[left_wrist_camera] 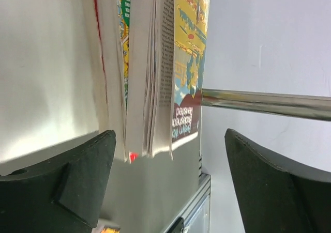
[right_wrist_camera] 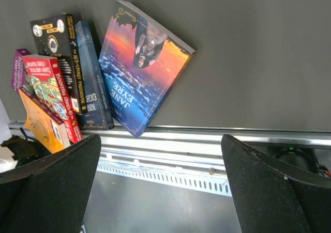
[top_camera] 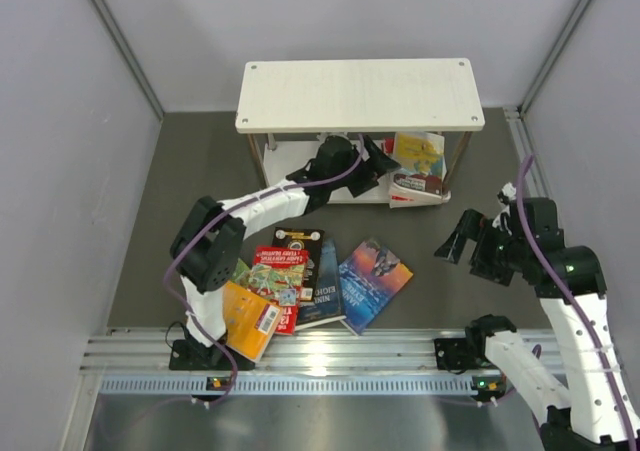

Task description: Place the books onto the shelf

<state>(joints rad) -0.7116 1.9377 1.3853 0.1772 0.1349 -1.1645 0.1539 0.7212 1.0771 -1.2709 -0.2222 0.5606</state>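
Loose books lie piled at lower left, and in the middle the left gripper is open just beside the stood books low in the shelf, so it should back straight out without bumping them, while the right gripper hangs open, empty.

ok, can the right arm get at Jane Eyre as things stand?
Probably yes. The right gripper is open, Jane Eyre lies uncovered, rightmost of the loose books, and only bare mat lies between them.
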